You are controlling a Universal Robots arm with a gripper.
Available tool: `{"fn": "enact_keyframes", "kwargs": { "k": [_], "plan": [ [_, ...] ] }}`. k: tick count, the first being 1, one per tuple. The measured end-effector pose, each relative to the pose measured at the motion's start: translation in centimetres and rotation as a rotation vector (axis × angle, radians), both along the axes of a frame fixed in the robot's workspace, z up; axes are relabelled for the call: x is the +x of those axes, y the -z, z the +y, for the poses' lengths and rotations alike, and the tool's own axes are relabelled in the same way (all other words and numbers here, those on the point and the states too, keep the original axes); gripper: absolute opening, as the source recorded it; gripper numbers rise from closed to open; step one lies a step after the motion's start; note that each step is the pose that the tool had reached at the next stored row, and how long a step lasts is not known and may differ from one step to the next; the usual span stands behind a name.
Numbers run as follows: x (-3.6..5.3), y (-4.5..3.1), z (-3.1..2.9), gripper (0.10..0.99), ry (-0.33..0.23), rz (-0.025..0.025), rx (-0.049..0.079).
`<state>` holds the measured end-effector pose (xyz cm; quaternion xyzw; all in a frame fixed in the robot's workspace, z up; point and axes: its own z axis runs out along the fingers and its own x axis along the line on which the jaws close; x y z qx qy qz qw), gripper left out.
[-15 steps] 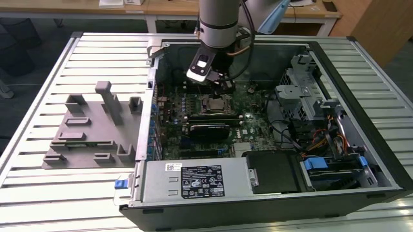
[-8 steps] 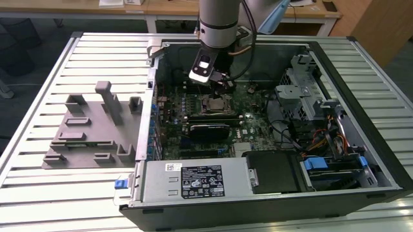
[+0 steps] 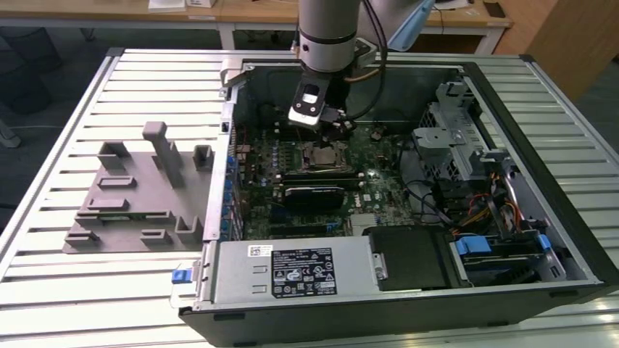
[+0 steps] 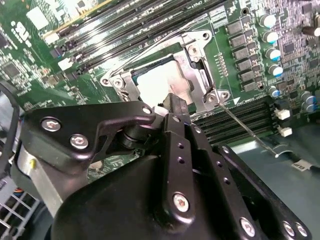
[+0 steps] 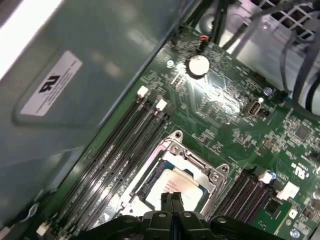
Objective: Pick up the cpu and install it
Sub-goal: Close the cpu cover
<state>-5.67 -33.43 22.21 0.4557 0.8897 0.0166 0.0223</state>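
Note:
The cpu (image 5: 182,186), a flat square chip with a silvery top, lies flat in the open socket frame (image 5: 194,159) on the green motherboard. It also shows as a pale square (image 4: 159,82) in the second wrist view, and as a small grey square (image 3: 324,155) inside the case in the exterior view. My gripper (image 5: 170,198) hangs directly over the chip's edge with its two black fingers pressed together and nothing visible between them. In the second wrist view the fingertips (image 4: 176,103) reach down to the chip's rim. Whether they touch it I cannot tell.
The open computer case (image 3: 522,109) lies on a slatted metal table. A grey plastic fixture (image 3: 130,196) stands at the exterior view's left. Memory slots (image 5: 115,160), a thin wire socket lever (image 4: 240,122), a black module (image 3: 314,196) and the power supply (image 3: 290,272) surround the socket.

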Motion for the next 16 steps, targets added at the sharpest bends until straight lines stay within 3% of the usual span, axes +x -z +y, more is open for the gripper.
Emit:
{"fn": "enact_keyframes", "kwargs": {
  "k": [16],
  "plan": [
    [0.00,0.04,0.00,0.106,-0.216,0.0000,-0.006]
  ]
}}
